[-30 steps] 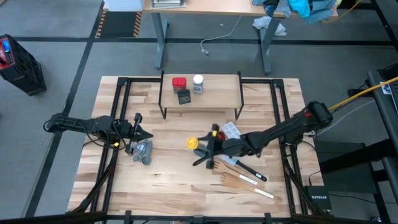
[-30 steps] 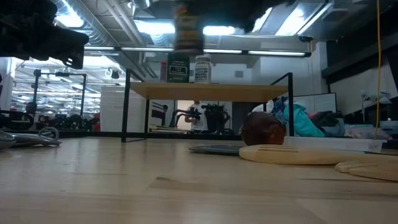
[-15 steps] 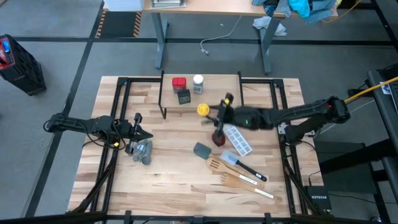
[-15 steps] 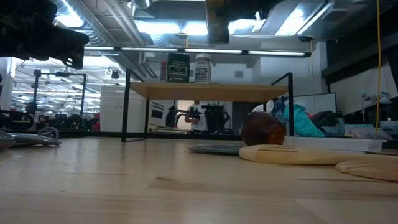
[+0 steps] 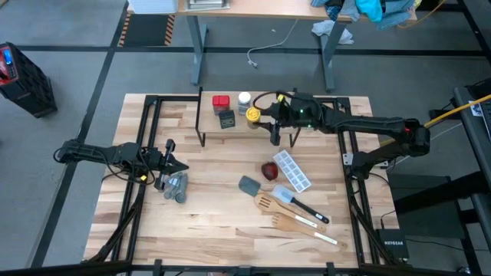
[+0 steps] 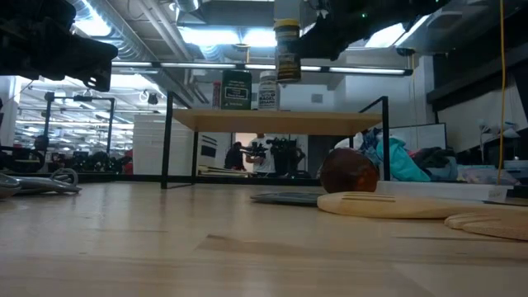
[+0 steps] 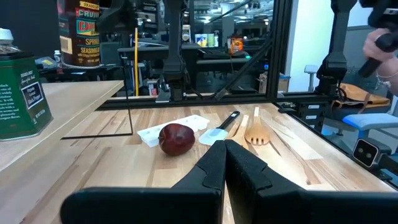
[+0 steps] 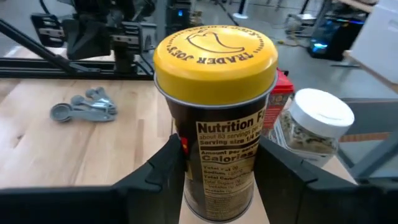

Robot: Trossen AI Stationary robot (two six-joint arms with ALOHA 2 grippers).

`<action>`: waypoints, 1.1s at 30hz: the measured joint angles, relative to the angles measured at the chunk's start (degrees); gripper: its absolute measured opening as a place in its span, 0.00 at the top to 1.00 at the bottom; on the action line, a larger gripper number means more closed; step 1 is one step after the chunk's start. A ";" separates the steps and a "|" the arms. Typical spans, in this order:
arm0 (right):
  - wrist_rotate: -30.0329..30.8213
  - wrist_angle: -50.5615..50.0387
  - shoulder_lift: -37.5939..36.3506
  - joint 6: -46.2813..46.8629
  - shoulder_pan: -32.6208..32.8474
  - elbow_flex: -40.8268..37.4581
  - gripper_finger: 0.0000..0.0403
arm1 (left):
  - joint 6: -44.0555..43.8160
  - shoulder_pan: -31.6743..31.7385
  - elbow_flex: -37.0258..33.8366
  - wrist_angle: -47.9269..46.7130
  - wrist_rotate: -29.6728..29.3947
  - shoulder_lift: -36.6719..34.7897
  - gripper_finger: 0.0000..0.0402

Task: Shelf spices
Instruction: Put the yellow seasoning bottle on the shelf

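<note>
The shelf (image 5: 284, 119) stands at the table's far middle on thin black legs. On its top board stand a red tin (image 5: 221, 102), a dark tin (image 5: 226, 119) and a white-capped jar (image 5: 244, 100). My right gripper (image 5: 261, 115) reaches in from the right, shut on the yellow-lidded jar (image 5: 252, 113). That jar hangs above the shelf board (image 6: 272, 121), just right of the white-capped jar (image 6: 269, 91). At the table's left my left gripper (image 5: 170, 161) waits shut, above and beside the measuring spoons (image 5: 176, 186). My right gripper pinches the yellow-lidded jar's round body (image 8: 214, 180) below the lid, one finger (image 8: 163, 167) on each opposite side. The fingers come nearly level from the table's right side, slanting slightly down. The jar stands upright, lid up, lifted clear of the shelf board.
In front of the shelf lie a dark red round apple (image 5: 268, 169), a clear compartment tray (image 5: 293, 170), a grey scraper (image 5: 249, 185), a spatula and wooden utensils (image 5: 295, 221). Black frame rails (image 5: 146, 153) run along both table sides.
My right gripper has carried the yellow-lidded jar from mid-table toward the far edge and upward, ending over the shelf board. The jar stayed upright. The dark red apple and the tray, covered by the arm before, now show.
</note>
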 joint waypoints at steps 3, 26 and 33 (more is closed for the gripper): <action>-4.74 0.13 0.00 -0.01 -2.74 -0.79 0.60 | -0.02 -0.01 0.00 0.00 0.00 0.00 1.00; -11.09 14.89 0.04 2.37 -8.39 -12.47 0.55 | 3.03 -0.01 0.00 0.00 -0.02 0.00 1.00; -10.56 14.76 1.22 2.33 -8.37 -12.47 0.54 | 3.26 0.00 0.00 0.00 -0.02 0.00 1.00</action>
